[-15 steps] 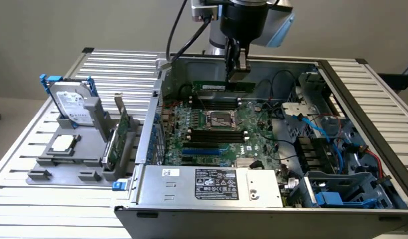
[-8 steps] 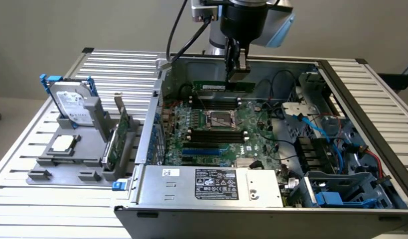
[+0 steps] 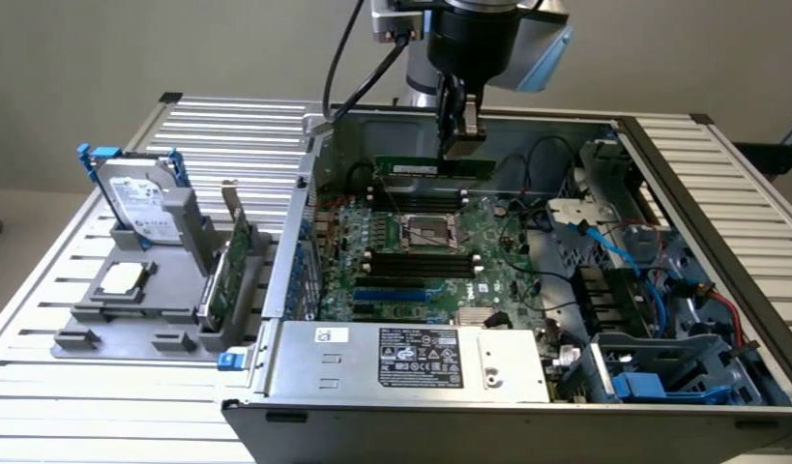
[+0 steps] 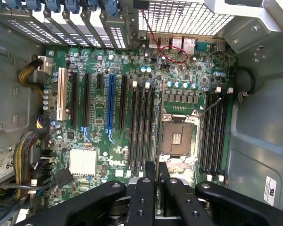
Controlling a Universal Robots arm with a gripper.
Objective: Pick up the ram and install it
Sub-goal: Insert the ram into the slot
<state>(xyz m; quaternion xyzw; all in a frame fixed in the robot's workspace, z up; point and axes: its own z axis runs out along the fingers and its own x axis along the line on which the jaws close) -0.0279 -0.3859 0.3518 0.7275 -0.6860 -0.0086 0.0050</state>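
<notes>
A Universal Robots arm reaches down into an open computer case [image 3: 306, 213] that lies on its side on a slatted metal counter [image 3: 228, 126], taking up the counter's middle and the side toward the exterior view's right. The gripper [image 3: 457, 145] hangs inside the case near its far wall. The fingers [image 4: 146, 188] are drawn almost together and appear clamped on the upper edge of the ram [image 3: 422, 167]. The ram is a narrow green stick hanging edge-down directly beneath them, above the motherboard [image 3: 499, 275]. Its long axis runs level, parallel to the counter's far edge, and the fingers hold it at about its middle. Just below the ram, and on the same line, lies the far bank of slots [image 3: 422, 200], black and unfilled as far as can be seen. The bare processor socket [image 3: 428, 230] and the near bank of slots [image 3: 422, 263] sit closer to the counter's front edge. The ram looks clear of the far bank rather than seated, though the exterior view does not settle which slot it hangs over. From the wrist, the gripper [image 4: 156, 165] points down at the board with the slots running lengthwise away from it. Toward the counter's edge on the exterior view's left, a grey fixture [image 3: 125, 319] carries a hard drive [image 3: 144, 208] and an expansion card [image 3: 234, 256], well apart from the arm.
</notes>
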